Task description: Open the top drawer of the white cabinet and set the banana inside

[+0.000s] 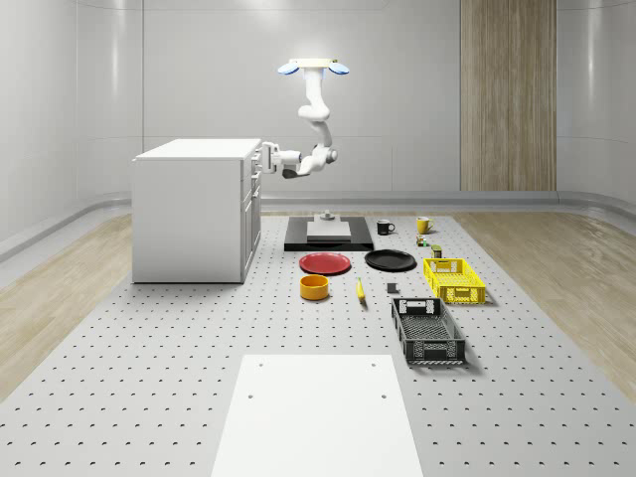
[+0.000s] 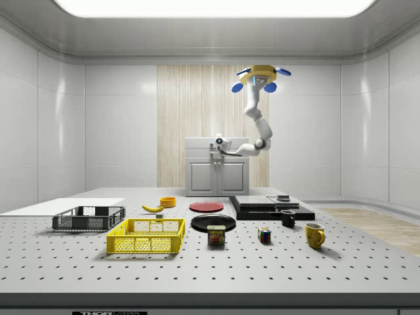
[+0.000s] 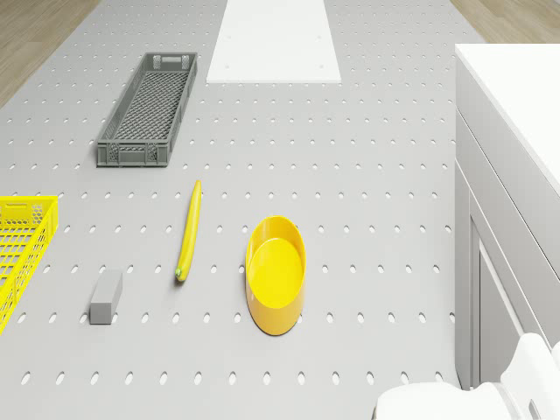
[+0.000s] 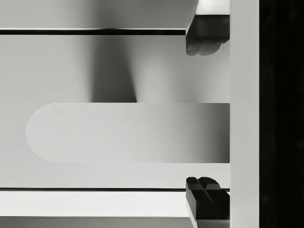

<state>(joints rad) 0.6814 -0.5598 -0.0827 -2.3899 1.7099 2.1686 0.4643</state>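
While the drone hovered beside the white cabinet, its pincer straddled the top drawer's handle, fingers apart around the bar; the banana lay well apart on the surface.

Bright, even light falls from a broad ceiling panel, and the glossy walls carry soft glare. Shadows under the crates on the counter are faint. In the wrist view a soft dark shadow lies across the drawer front.
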